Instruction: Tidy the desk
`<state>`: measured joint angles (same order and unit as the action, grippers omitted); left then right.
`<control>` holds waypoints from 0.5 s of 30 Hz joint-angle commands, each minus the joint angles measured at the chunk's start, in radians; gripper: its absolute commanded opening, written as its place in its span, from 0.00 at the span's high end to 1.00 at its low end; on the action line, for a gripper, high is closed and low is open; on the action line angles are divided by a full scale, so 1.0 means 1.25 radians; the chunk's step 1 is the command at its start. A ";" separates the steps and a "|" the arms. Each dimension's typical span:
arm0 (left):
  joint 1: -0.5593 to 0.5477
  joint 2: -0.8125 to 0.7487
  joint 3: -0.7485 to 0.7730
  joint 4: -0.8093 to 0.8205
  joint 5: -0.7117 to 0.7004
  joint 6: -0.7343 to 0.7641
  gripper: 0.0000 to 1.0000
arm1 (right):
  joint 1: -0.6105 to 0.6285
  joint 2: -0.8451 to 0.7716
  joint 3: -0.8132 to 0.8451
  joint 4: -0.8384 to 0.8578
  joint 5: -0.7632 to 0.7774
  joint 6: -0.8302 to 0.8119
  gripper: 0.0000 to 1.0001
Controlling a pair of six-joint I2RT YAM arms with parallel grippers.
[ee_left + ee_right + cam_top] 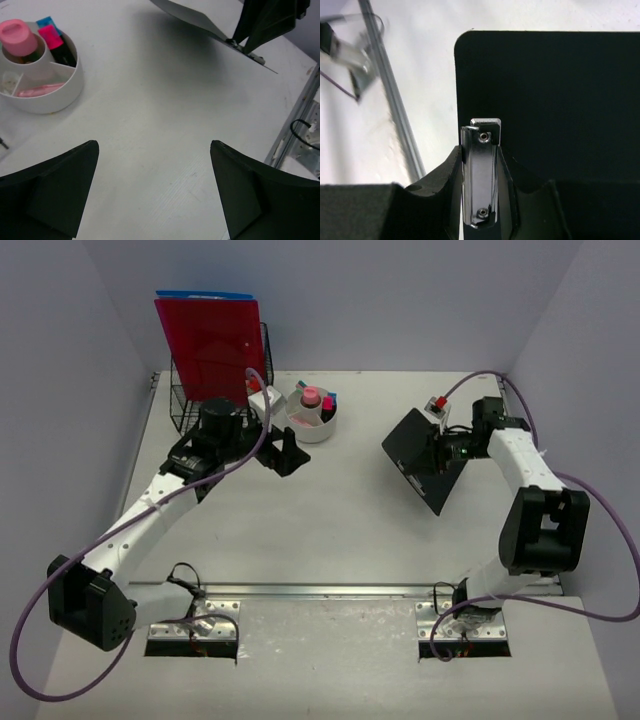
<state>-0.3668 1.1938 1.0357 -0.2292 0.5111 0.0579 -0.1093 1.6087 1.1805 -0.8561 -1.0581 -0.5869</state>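
- Black clipboard [560, 100] tilted over desk [340, 530]; right gripper [447, 452] clamped on its metal clip [482, 170].
- Left gripper [154, 146] wide open, empty, near white caddy [50, 97].

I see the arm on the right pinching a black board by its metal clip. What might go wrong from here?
1. The right gripper has its jaws on the clipboard only at the narrow metal clip, so the tilted board might swivel or slip out.
2. If carried left, the wide board might hit the open left gripper or knock the white organizer, which holds small items.
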 commanded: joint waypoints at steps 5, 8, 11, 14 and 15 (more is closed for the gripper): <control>-0.165 0.071 0.075 0.116 -0.138 -0.217 0.08 | 0.002 -0.155 -0.195 0.635 -0.078 0.765 1.00; -0.221 0.121 0.120 0.113 -0.176 -0.245 0.08 | 0.003 -0.205 -0.259 0.786 -0.009 0.934 1.00; -0.274 0.191 0.181 0.094 -0.213 -0.306 0.07 | 0.004 -0.259 -0.294 0.848 0.073 1.047 1.00; -0.303 0.253 0.226 0.078 -0.229 -0.378 0.07 | 0.012 -0.287 -0.305 0.867 0.110 1.092 1.00; -0.309 0.267 0.234 0.075 -0.233 -0.416 0.07 | 0.015 -0.290 -0.304 0.869 0.112 1.098 1.00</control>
<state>-0.7101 1.4550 1.2443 -0.1451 0.2831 -0.2778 -0.1060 1.3072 0.7968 0.0422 -0.9952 0.5741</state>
